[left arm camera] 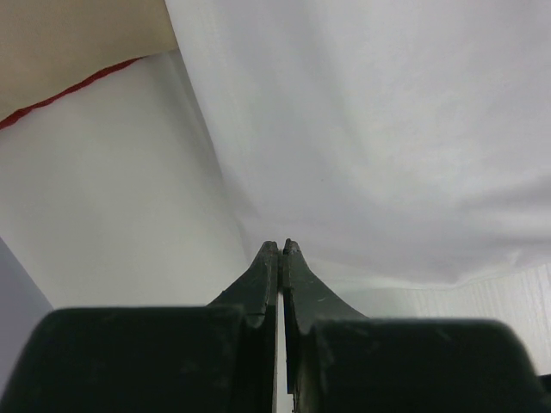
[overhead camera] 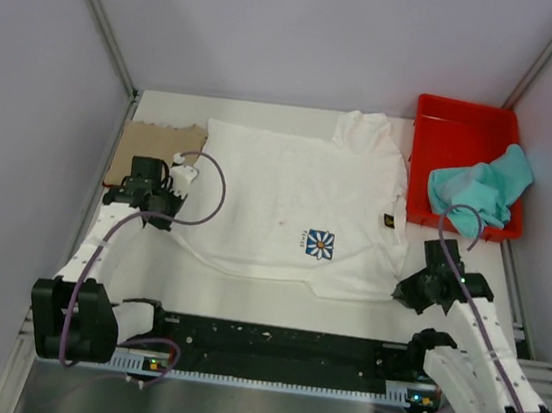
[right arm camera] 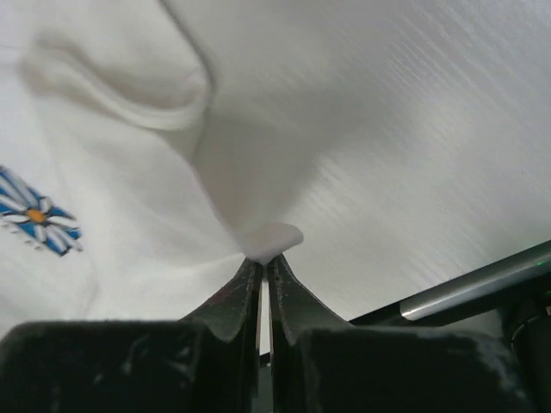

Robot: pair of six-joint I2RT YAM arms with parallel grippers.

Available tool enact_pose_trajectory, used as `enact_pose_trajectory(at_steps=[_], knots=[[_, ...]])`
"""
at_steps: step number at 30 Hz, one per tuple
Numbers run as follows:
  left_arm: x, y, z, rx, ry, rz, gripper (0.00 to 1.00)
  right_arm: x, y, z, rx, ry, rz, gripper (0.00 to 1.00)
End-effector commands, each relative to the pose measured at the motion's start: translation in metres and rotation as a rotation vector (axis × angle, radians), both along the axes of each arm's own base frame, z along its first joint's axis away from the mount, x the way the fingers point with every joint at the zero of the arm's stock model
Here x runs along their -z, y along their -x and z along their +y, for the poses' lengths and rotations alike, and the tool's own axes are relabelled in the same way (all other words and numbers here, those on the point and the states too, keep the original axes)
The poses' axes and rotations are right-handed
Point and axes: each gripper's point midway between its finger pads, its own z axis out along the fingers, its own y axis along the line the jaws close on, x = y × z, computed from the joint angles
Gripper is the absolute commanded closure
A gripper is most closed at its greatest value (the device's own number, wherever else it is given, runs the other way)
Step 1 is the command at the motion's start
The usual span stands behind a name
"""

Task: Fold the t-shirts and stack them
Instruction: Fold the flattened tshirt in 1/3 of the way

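The white shirt lies flat and open on the surface, not folded yet. The teal shirt hangs over the red bin. The tan shirt lies beside the white one. The white shirt partly overlaps the tan one. The left jaws and right jaws each pinch the white shirt's edge.

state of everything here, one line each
white shirt, spread out print-up, pinched at two edges
tan shirt, lying flat, partly under the white shirt
teal shirt, crumpled, draped over the bin's rim
bin, upright, holding the teal shirt
left end effector, shut on the white shirt's edge
right end effector, shut on the white shirt's edge
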Motion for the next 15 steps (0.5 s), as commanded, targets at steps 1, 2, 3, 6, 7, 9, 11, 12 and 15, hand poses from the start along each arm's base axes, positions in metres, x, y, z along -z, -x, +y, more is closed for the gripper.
enact_pose_trajectory(at_steps=[1, 2, 3, 6, 7, 9, 11, 12, 15], knots=[[-0.017, 0.015, 0.001, 0.038, -0.015, -0.004, 1.0, -0.068, -0.003, -0.026, 0.067, 0.103, -0.185, 1.0], [-0.017, 0.018, 0.0, 0.044, -0.015, 0.003, 1.0, -0.077, 0.001, -0.027, 0.072, 0.102, -0.216, 1.0], [-0.02, 0.021, -0.001, 0.05, -0.011, 0.005, 1.0, -0.085, 0.005, -0.027, 0.073, 0.092, -0.246, 1.0], [-0.027, 0.029, -0.006, 0.075, 0.012, 0.007, 1.0, -0.092, 0.016, -0.02, 0.04, 0.055, -0.254, 1.0], [-0.029, 0.033, -0.011, 0.097, 0.029, 0.009, 1.0, -0.092, 0.019, -0.018, 0.025, 0.047, -0.251, 1.0], [-0.032, 0.039, -0.02, 0.142, 0.061, 0.003, 1.0, -0.098, 0.022, -0.017, 0.003, 0.04, -0.259, 1.0], [-0.031, 0.046, -0.027, 0.179, 0.075, 0.006, 1.0, -0.115, 0.02, -0.013, -0.025, 0.028, -0.308, 1.0], [-0.032, 0.049, -0.029, 0.189, 0.072, 0.009, 1.0, -0.126, 0.018, -0.012, -0.039, 0.024, -0.338, 1.0], [-0.041, 0.057, -0.034, 0.199, 0.084, -0.012, 1.0, -0.164, 0.021, -0.01, -0.102, 0.025, -0.431, 1.0]])
